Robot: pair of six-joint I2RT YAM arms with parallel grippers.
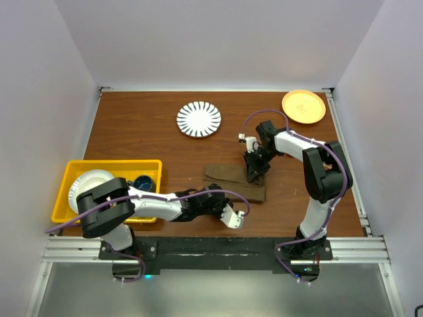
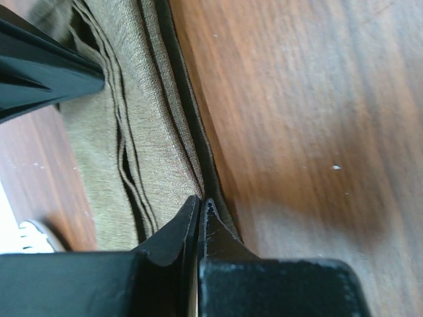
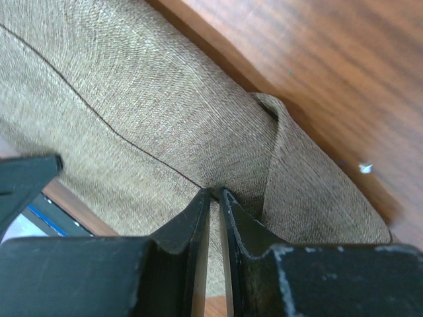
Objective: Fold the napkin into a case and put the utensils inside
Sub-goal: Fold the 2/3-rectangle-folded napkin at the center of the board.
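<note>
Both hands grip folded napkin on worktop
Its long axis runs left to right; the left hand is pinched shut on the near edge, and the right hand is clamped on a raised fold farther back.

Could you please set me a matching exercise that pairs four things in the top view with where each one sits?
Things:
1. napkin
2. striped plate
3. orange plate
4. yellow bin

Places:
A. far right corner
B. left side, near edge
C. in the centre
D. far side, about the middle

Pairs: 1-C; 2-D; 3-A; 4-B
</note>
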